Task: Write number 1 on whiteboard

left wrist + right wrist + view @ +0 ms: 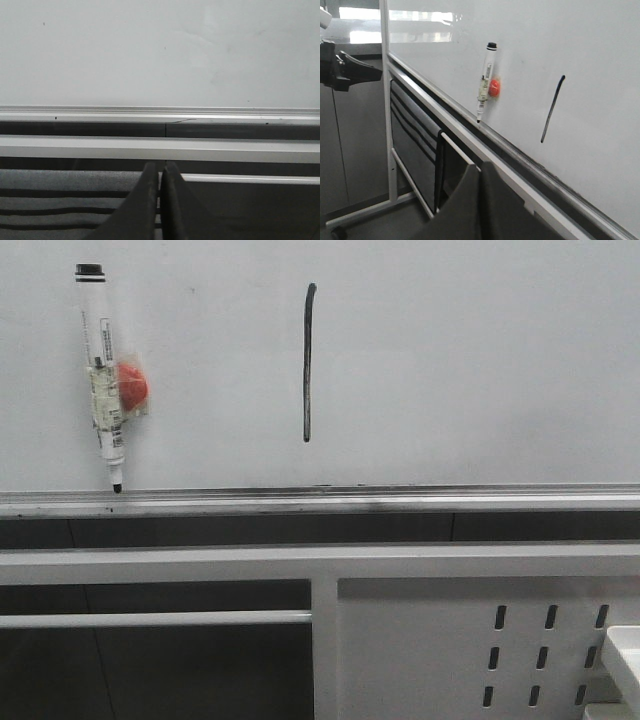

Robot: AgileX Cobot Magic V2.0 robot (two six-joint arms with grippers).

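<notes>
The number 1 is seen drawn on the whiteboard, a thin dark near-vertical stroke ending well above the tray rail. A marker is seen left of the stroke, tip down on the rail, a red magnet taped at its side. The left gripper is held below the rail, fingers pressed together, nothing pinched. The right gripper is likewise closed and empty, away from the board.
</notes>
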